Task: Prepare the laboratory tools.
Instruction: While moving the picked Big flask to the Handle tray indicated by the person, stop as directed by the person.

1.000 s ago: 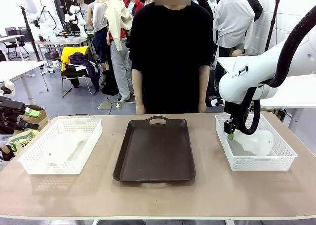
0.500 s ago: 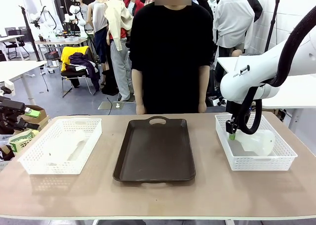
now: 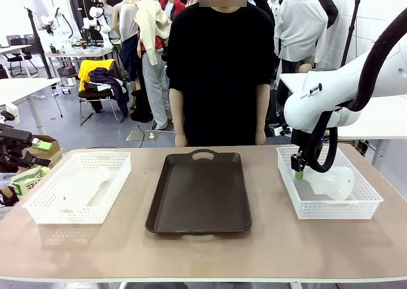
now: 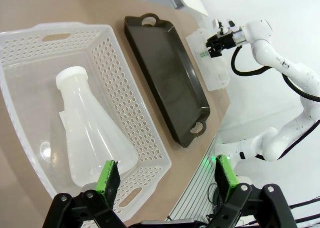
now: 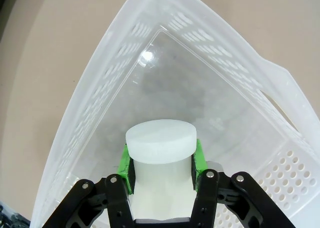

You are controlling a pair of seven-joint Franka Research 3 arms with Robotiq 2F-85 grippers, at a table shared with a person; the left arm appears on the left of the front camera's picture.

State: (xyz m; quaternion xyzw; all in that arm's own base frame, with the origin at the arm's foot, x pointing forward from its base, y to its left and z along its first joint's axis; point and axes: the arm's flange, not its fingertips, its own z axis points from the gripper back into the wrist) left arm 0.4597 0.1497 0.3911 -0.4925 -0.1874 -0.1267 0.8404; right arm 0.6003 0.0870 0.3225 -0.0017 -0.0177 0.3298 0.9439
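Two frosted white conical flasks lie in white baskets. My right gripper [image 3: 297,169] reaches down into the right basket [image 3: 331,208] and is shut on the neck of one flask [image 3: 332,183]. In the right wrist view the green pads [image 5: 128,166] clamp that flask [image 5: 160,140] just under its rim, over the basket floor. The other flask [image 4: 91,130] lies on its side in the left basket [image 4: 30,35], also seen from the front as flask [image 3: 90,188]. My left gripper [image 4: 166,175] hangs open off the table's left end, beside that basket, holding nothing.
A dark brown tray [image 3: 199,194] with handles lies between the baskets at the table's middle. A person in black stands at the far edge behind it, hands down. A cardboard box [image 3: 28,174] sits off the table's left end.
My right gripper has finished closing on the flask neck, shifting the flask a little in its basket. The left gripper and the person have not moved.
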